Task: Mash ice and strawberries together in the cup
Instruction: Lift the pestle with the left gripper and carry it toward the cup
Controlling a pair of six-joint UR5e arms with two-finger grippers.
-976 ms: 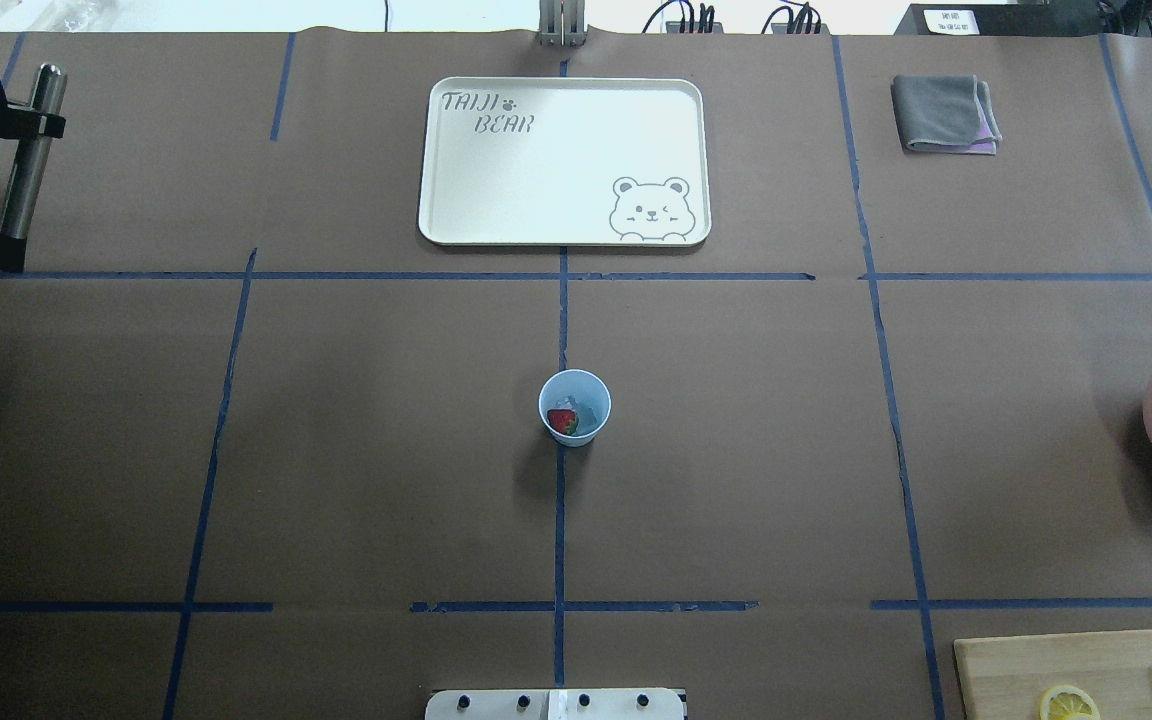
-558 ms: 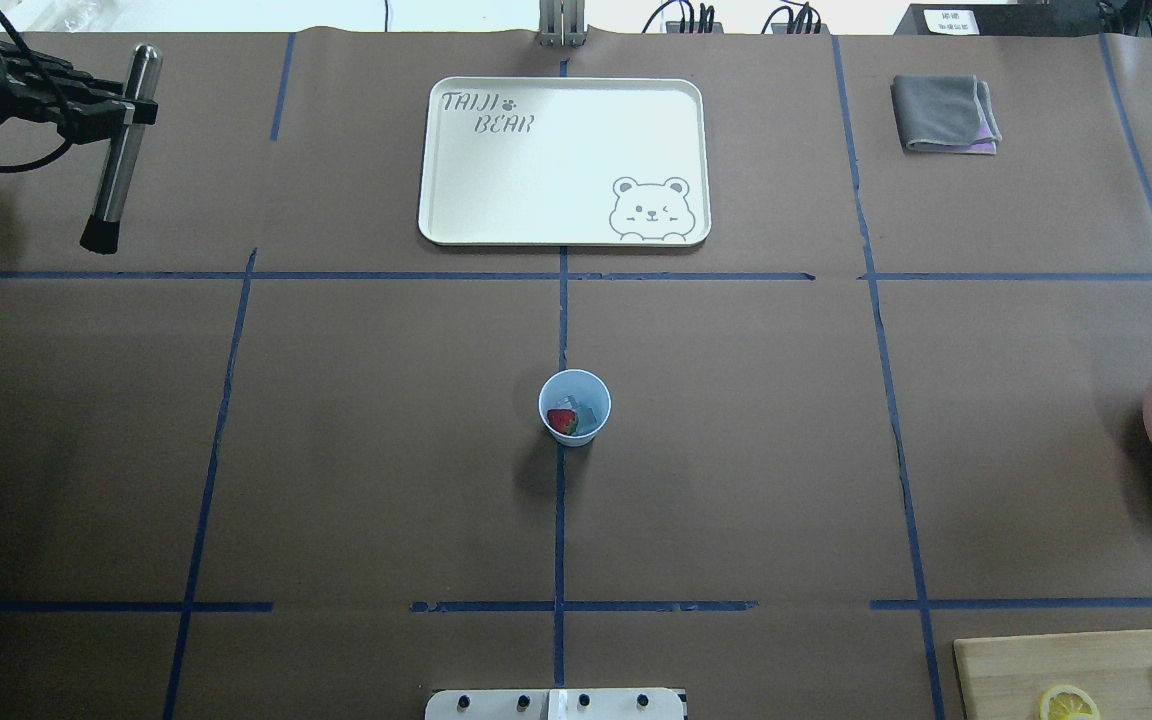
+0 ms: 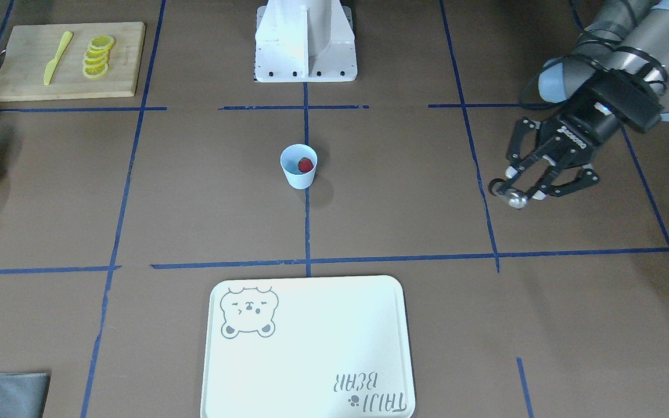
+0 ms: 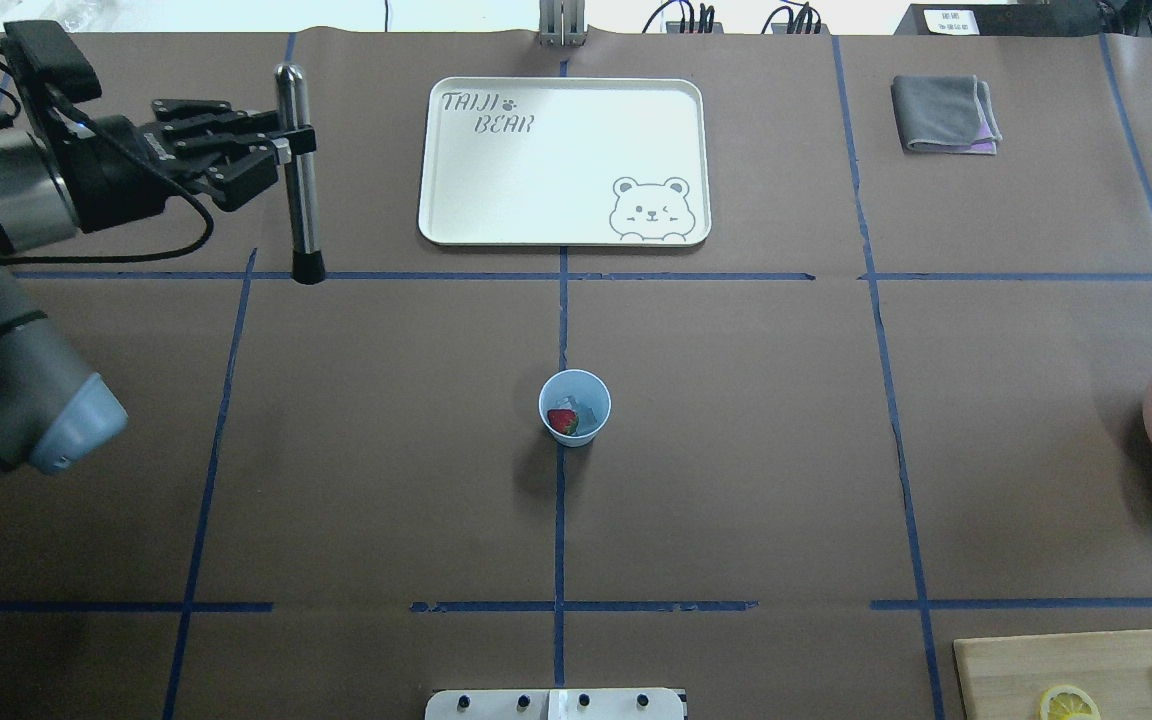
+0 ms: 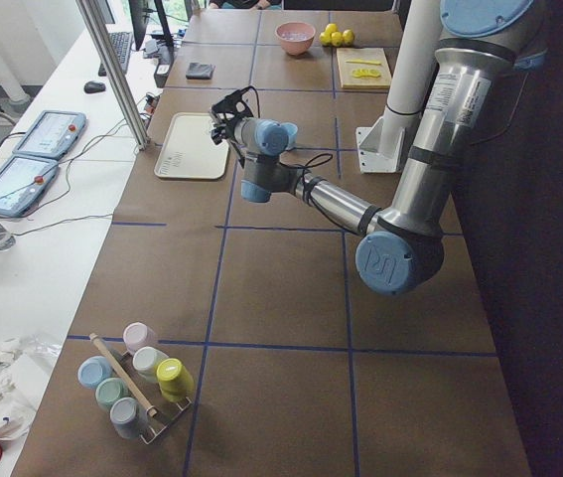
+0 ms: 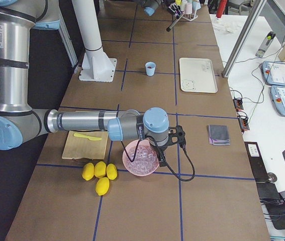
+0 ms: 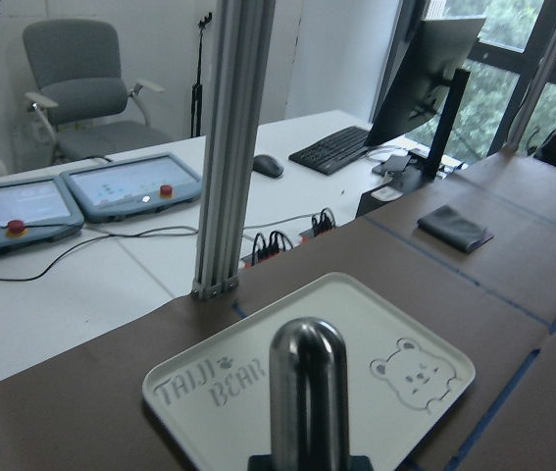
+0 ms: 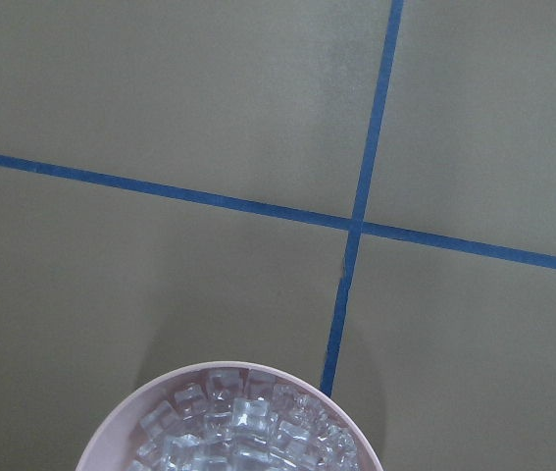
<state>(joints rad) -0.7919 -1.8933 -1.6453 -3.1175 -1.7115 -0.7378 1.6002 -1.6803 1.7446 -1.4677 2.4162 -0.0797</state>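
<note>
The left end effector is clamped on a steel muddler just below its rounded top. The muddler's black tip points down, toward the desk's left part, beside the white tray. The cup stands upright at the desk's centre, well apart from the muddler, with the strawberry and ice inside. The right end effector hangs over the pink bowl at the desk's right edge; it is open.
</note>
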